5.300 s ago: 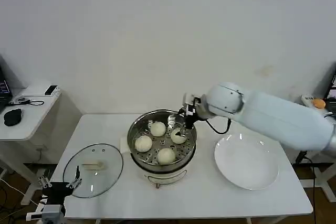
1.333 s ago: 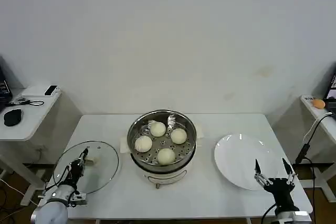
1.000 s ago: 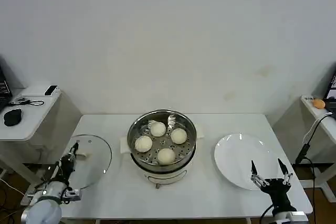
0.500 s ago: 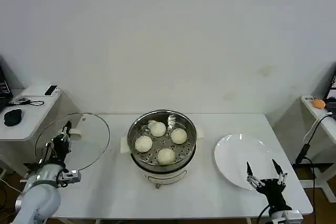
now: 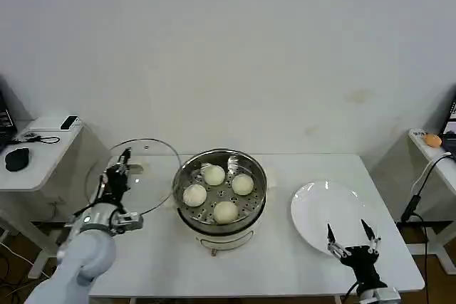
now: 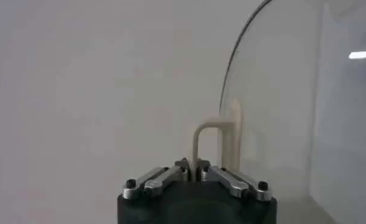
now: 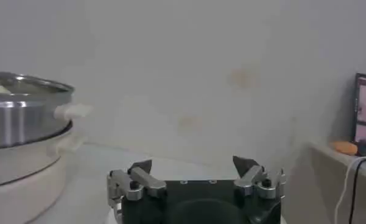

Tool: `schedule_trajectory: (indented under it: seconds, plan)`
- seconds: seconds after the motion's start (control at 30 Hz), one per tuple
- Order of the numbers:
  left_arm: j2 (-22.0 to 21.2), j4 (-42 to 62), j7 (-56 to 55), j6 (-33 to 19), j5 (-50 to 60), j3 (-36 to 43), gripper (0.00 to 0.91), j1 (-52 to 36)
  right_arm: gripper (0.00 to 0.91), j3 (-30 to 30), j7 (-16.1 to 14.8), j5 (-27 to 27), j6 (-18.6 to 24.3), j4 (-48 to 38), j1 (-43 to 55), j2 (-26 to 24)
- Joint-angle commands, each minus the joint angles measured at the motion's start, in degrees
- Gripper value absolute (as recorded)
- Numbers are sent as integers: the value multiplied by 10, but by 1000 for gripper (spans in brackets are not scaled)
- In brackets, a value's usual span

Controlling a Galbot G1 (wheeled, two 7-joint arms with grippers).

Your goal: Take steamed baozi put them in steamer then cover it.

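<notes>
While left claw [image 5: 121, 164] clamps glass lid [image 5: 146, 169] level beside steamer [image 5: 219, 194], right claw [image 5: 351, 241] wide by plate [image 5: 320, 211].

A plain white wall [image 5: 235, 48] stands behind the scene, with a faint brownish stain on its right part. In front of it there is a white table [image 5: 285, 261] with a smooth top. At the left stands a small white side table [image 5: 35, 149]; on it lie a black computer mouse [image 5: 16, 158], a cable and a small dark device. At the right edge is another white surface [image 5: 436, 149] with an orange object [image 5: 432, 140] on it, and a black cable [image 5: 420, 190] hangs below.
</notes>
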Motion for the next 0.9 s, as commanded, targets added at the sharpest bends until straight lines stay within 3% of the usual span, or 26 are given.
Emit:
schedule_trajectory:
  seconds: [0.03, 0.4, 0.9]
  plan:
    - [-34, -13, 56, 63, 14, 133, 0, -106, 907, -9, 0, -29, 3, -4, -4, 15]
    - [-99, 7, 87, 98, 47, 199, 0, -139, 907, -26, 2, -46, 2, -10, -1, 21]
    - [-143, 20, 140, 130, 142, 255, 0, -157, 907, -43, 5, -65, 2, -24, 7, 22]
